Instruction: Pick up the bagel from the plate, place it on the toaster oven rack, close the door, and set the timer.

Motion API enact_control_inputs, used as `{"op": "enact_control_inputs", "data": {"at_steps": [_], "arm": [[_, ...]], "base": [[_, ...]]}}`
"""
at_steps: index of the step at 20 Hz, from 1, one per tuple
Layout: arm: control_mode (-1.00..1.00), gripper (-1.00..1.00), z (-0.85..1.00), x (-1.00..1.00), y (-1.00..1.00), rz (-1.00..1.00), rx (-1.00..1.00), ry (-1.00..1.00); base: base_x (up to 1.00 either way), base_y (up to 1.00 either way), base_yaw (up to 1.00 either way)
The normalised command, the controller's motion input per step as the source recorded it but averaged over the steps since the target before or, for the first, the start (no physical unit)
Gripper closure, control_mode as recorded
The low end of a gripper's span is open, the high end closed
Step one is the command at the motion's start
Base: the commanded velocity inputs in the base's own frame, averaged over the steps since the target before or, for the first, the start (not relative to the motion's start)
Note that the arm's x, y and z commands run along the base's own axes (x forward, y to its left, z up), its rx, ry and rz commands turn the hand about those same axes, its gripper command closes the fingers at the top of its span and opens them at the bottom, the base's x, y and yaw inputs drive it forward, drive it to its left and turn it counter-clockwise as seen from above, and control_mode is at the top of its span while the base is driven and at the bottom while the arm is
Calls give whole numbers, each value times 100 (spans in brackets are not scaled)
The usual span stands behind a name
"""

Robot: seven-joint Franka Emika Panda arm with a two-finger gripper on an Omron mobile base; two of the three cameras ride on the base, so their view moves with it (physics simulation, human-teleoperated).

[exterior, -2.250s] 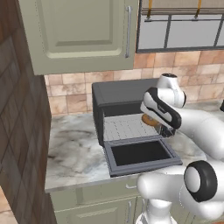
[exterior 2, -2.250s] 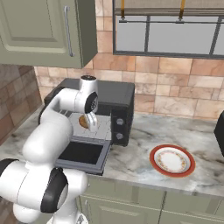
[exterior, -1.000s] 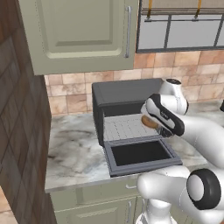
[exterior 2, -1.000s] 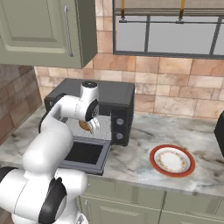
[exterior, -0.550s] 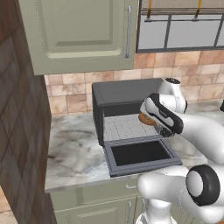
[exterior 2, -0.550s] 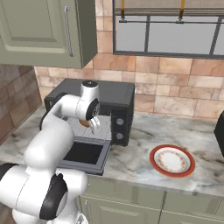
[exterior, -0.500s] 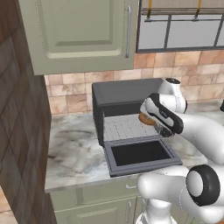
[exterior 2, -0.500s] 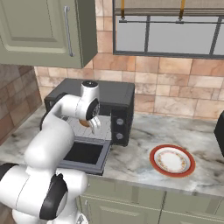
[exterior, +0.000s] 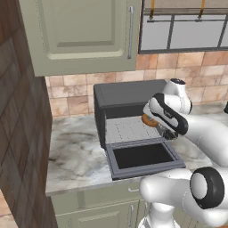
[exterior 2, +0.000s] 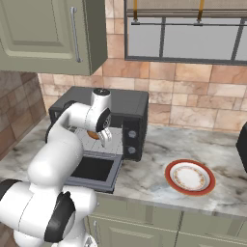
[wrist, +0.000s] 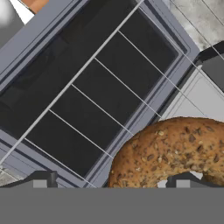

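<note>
The bagel (wrist: 175, 151), golden-brown and seeded, lies at the right end of the toaster oven rack (exterior: 127, 129), just inside the black oven's mouth (exterior: 148, 120). My gripper (wrist: 113, 183) hangs over it with the jaws spread wide. One fingertip stands well clear of the crust and the other sits in the bagel's hole, so nothing is held. The door (exterior: 142, 156) is folded down flat in front of the oven (exterior 2: 96, 169). The plate (exterior 2: 189, 177), white with a red-orange rim, rests bare on the counter to the right.
The black oven (exterior: 124, 91) backs onto the tiled wall, with round knobs (exterior 2: 129, 140) on its right front panel. Green cabinets (exterior: 84, 35) hang overhead. A brown side wall (exterior: 18, 133) bounds the marble counter (exterior: 75, 151) on the left.
The jaws have spread apart and let go of the bagel, which now rests on the rack. The arm has barely moved.
</note>
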Motion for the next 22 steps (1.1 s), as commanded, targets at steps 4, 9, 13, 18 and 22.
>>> {"op": "enact_control_inputs", "data": {"at_steps": [4,9,13,18,22], "arm": [[-100,-100,42,-6,-9,0,14,-4],[-100,-100,47,-2,-4,0,14,-1],[-100,-100,27,21,0,0,11,1],[-100,-100,12,41,0,0,6,13],[-100,-100,0,-17,0,0,7,15]], "base": [[0,0,0],[0,0,0],[0,0,0],[0,0,0],[0,0,0]]}}
